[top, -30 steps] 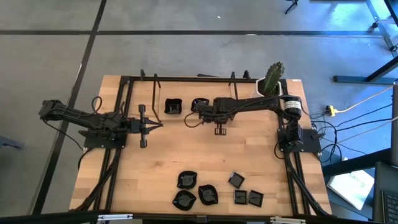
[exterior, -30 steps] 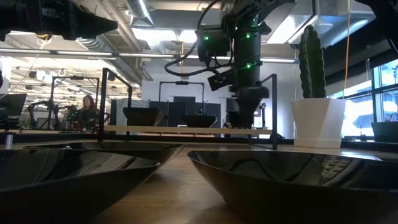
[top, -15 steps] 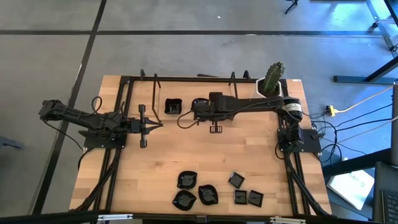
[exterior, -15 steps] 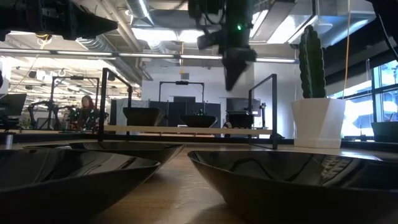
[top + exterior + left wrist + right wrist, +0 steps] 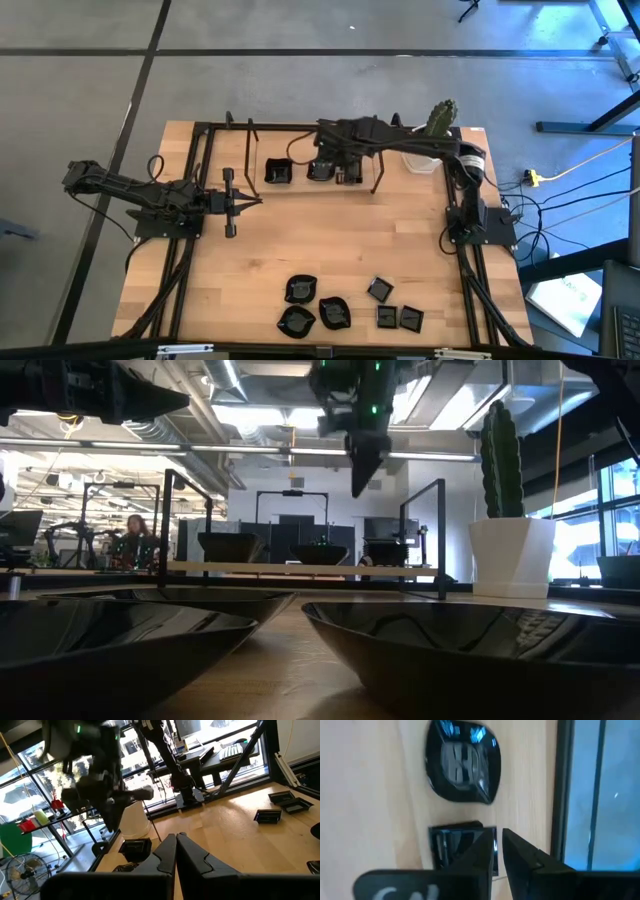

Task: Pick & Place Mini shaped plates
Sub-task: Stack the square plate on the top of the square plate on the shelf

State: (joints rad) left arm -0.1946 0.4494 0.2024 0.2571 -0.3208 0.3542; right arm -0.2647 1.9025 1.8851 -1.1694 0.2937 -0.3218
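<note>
Three mini shaped plates, glossy black, stand in a row near the table's far edge: a square one (image 5: 277, 171), a rounded one (image 5: 462, 767) and another square one (image 5: 460, 851). Several more lie in a cluster (image 5: 340, 308) at the near edge, and two of them loom close in the low view (image 5: 470, 650). My right gripper (image 5: 499, 854) hangs high above the far row (image 5: 362, 472), pointing steeply down. Its fingers are slightly open with nothing between them. My left gripper (image 5: 236, 202) waits level at the table's left, shut and empty.
A white pot with a green cactus (image 5: 438, 128) stands at the far right corner. A black tube frame (image 5: 205, 180) runs along the table's far and side edges, with upright posts (image 5: 441, 540). Bare wood lies between the far row and the near cluster.
My right gripper was down at the right-hand square plate of the far row. It has let go and risen well clear, drifting a little toward the table's left. The plate stays on the raised wooden shelf.
</note>
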